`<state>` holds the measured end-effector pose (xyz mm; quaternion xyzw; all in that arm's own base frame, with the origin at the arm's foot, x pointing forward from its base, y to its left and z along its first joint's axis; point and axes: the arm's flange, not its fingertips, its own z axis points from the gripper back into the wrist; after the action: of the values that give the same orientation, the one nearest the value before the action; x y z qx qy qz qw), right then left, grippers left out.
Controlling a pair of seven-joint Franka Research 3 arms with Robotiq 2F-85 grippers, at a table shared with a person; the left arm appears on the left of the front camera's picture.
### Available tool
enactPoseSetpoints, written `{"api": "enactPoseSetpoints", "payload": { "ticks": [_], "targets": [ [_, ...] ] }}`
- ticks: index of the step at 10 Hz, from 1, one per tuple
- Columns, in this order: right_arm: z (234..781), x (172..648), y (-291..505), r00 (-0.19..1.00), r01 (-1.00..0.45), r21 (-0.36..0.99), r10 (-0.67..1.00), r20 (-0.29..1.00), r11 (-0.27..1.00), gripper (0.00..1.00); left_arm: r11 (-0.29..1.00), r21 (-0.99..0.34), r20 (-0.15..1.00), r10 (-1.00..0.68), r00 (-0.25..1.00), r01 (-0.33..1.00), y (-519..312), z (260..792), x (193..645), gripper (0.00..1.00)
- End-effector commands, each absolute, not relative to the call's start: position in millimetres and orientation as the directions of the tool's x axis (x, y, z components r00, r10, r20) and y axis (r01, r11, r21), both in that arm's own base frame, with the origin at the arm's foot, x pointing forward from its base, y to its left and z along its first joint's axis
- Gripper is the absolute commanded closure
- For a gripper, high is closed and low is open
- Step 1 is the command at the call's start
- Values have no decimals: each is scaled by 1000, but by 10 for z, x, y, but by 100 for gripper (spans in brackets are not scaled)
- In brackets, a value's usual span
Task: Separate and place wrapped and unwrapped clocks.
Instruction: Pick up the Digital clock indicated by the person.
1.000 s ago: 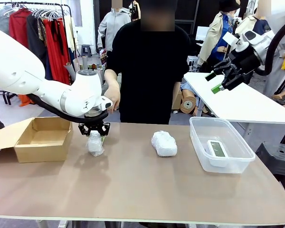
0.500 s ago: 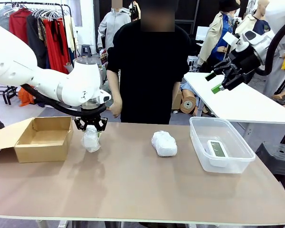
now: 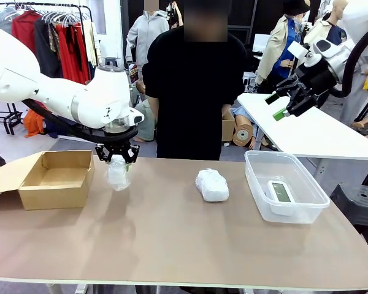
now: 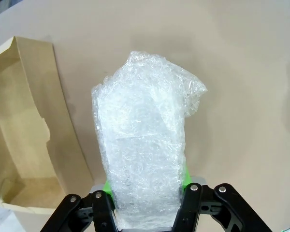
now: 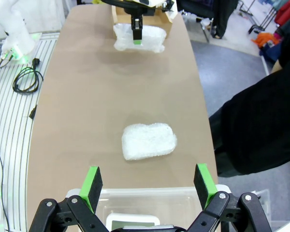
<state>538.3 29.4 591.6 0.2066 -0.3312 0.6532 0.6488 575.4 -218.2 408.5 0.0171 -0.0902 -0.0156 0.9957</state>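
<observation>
One wrapped clock hangs clear of the surface, clamped in the left pincer. The jaws are drawn in tight on the crinkly wrapping, and most of the bundle dangles below the green pads. A second ago this bundle stood on the surface under the pincer. It has since been lifted and has drifted a little towards the cardboard box. The box sits open, low and just beside the pincer on its outer side.

The pick looks done and the carry is under way. The box seems the likely home for wrapped pieces, though the bundle is not yet over its opening.

On the pincer's other side, well apart, the second wrapped clock lies untouched on the surface. Farther that way the bare clock rests inside the clear tub. The right pincer hangs high above the tub, jaws spread wide and gripping nothing. A person stands across the surface, behind the left pincer.
</observation>
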Motion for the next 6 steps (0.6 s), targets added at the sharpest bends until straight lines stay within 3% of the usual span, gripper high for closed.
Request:
{"api": "enactPoseSetpoints", "payload": {
  "ticks": [1, 6],
  "targets": [
    [5927, 5380, 293, -75, -984, -166, 711, 700, 60, 0, 1000, 17, 172, -14, 985, 11, -2226, 4212, 5640, 100],
    [5927, 5380, 293, -75, -984, -166, 711, 700, 60, 0, 998, 43, 192, -42, 980, 35, -2305, 5120, 5584, 100]
  ]
}}
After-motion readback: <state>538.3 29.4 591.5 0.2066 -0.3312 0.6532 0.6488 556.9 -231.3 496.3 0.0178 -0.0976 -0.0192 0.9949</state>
